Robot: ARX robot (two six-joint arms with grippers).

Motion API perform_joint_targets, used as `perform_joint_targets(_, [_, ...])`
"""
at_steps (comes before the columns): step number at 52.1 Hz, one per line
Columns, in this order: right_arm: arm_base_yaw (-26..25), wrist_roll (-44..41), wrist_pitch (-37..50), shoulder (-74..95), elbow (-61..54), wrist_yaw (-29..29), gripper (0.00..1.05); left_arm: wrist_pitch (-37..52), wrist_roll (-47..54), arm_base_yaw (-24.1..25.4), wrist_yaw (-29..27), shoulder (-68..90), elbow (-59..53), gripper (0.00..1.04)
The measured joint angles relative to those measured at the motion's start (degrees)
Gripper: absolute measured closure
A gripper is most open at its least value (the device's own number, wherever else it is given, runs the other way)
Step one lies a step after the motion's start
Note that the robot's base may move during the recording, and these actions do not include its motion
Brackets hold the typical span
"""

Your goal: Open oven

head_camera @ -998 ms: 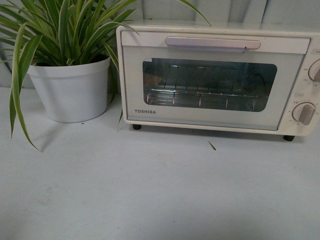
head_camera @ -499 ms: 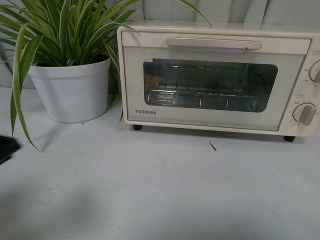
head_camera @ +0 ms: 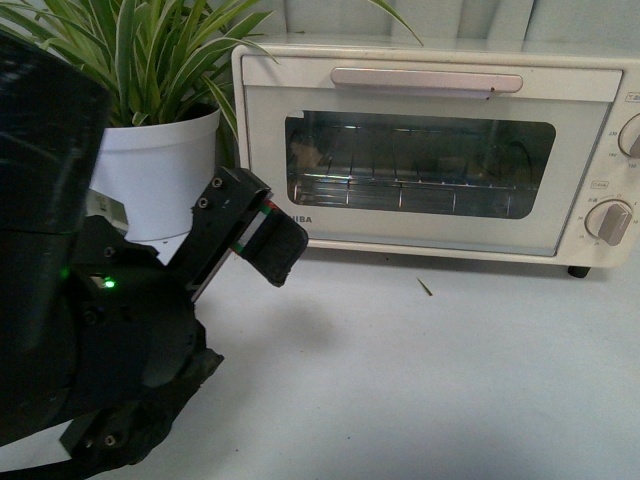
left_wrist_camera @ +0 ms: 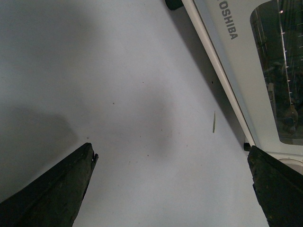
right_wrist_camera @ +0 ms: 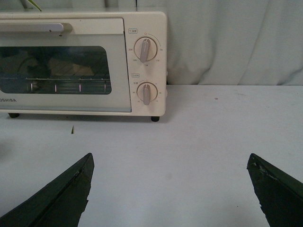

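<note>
The cream-white TOSHIBA oven [head_camera: 430,150] stands at the back right of the table, its glass door shut and its bar handle [head_camera: 425,80] across the top. The wire rack [head_camera: 400,190] shows through the window. My left gripper [head_camera: 262,235] is open and empty, low in front of the oven's lower left corner, apart from it. In the left wrist view the open gripper [left_wrist_camera: 170,153] hangs over bare table beside the oven's door [left_wrist_camera: 246,61]. My right gripper [right_wrist_camera: 170,160] is open and empty, back from the oven [right_wrist_camera: 71,66], facing its two knobs [right_wrist_camera: 146,49].
A white pot [head_camera: 160,175] with a striped green plant stands left of the oven, partly hidden by my left arm. A small leaf scrap [head_camera: 425,289] lies on the white table [head_camera: 450,380]. A grey curtain [right_wrist_camera: 236,42] hangs behind.
My left arm has come up into the front view from the lower left and now covers part of the pot and the oven's lettering. The oven door stays shut.
</note>
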Motion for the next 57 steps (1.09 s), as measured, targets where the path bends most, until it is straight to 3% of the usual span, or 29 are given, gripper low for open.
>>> perform_joint_targets(26, [0.0,0.0,0.0,0.0,0.0,0.0,0.09,-0.2,-3.0,-1.2,0.0,8.0,7.0,0.07])
perform_joint_targets(31, [-1.5,2.3,3.4,2.2,0.1,-6.9,0.09,-0.2,-3.0,-1.2,0.0,8.0,7.0,0.07])
perform_joint_targets(42, [0.9,3.2,15.5,23.5,9.0,-6.2,0.09,-0.4,-2.8,-1.1,-0.6,7.9,7.0,0.07])
perform_joint_targets(57, [8.8,3.4,19.0,55.6,32.3,0.5,0.09,-0.5,-2.9,-0.9,-0.6,7.6,6.9,0.07])
